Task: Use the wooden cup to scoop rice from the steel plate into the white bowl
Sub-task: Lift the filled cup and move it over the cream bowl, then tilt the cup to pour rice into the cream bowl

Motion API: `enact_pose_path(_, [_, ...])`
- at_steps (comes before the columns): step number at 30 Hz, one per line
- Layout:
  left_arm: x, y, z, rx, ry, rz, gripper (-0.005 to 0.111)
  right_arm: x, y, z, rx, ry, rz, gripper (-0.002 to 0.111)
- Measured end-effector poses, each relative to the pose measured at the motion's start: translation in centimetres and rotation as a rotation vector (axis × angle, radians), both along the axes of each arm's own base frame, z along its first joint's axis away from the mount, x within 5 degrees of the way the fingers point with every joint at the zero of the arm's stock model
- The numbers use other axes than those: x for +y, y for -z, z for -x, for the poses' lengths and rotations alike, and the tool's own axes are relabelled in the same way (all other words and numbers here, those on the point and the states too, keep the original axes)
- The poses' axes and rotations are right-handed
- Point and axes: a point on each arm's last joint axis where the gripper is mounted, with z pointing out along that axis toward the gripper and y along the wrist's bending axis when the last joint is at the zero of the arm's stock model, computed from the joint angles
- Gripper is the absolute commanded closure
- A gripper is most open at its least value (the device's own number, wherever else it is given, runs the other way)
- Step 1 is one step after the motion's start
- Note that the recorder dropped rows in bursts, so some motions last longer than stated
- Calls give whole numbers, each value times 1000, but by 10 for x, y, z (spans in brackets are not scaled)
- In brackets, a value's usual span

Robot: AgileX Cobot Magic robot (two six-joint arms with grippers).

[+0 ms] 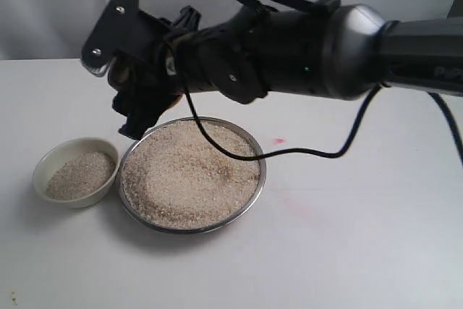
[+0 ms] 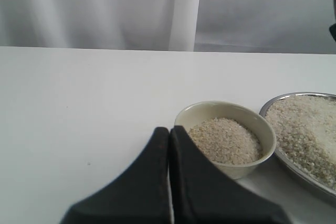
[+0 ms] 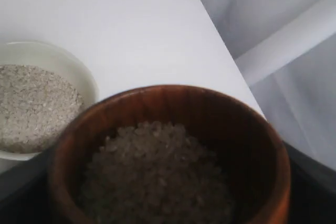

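In the exterior view the right gripper (image 1: 141, 110) hung over the steel plate (image 1: 259, 179) at its 10 o'clock rim, its arm reaching in from 3 o'clock. What it carried was hidden among its parts here. Rice (image 1: 188, 171) filled the plate. The white bowl (image 1: 42, 168), partly filled, sat just beside the plate at 9 o'clock.

In the left wrist view the left gripper (image 2: 169, 132) was empty, its jaws pressed together, with the bowl near its tips but apart from them.

In the right wrist view the wooden cup (image 3: 173, 106) sat clamped in the right gripper, roughly upright and about half full of grains, with the bowl just past its rim. The cup looked rigid and light, and its polished wood was probably slippery, so a squeeze across the mid-barrel seemed the safest hold. The loose grains would likely spill at a slight tilt.
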Motion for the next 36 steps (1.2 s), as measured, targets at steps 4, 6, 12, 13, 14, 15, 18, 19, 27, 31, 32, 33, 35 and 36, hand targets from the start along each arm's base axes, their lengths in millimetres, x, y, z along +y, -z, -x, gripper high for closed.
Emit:
enact_pose_path(4, [0,0,0,0,0,0,107,28,0,-2,-27,-40,116,108])
enact_pose_path(6, [0,0,0,0,0,0,107,42,3,-2,-59,-62,188,108])
enact_pose_path(12, [0,0,0,0,0,0,107,72,33,-4,-160,-87,456,108])
enact_pose_path(13, [0,0,0,0,0,0,107,75,37,-4,-187,-89,499,108])
enact_pose_path(14, [0,0,0,0,0,0,107,79,41,-4,-211,-90,537,108])
enact_pose_path(15, [0,0,0,0,0,0,107,83,43,-4,-229,-92,558,108])
enact_pose_path(18, [0,0,0,0,0,0,107,94,51,0,-287,-111,613,108])
enact_pose_path(19, [0,0,0,0,0,0,107,97,53,2,-309,-120,627,108])
enact_pose_path(27, [0,0,0,0,0,0,107,113,61,9,-499,-195,729,108])
enact_pose_path(31, [0,0,0,0,0,0,107,115,68,7,-551,-209,776,108])
enact_pose_path(32, [0,0,0,0,0,0,107,116,70,7,-563,-214,787,108])
enact_pose_path(33, [0,0,0,0,0,0,107,116,73,7,-572,-219,798,108])
enact_pose_path(35, [0,0,0,0,0,0,107,118,74,9,-599,-228,815,108])
enact_pose_path(36, [0,0,0,0,0,0,107,120,75,10,-605,-235,817,108])
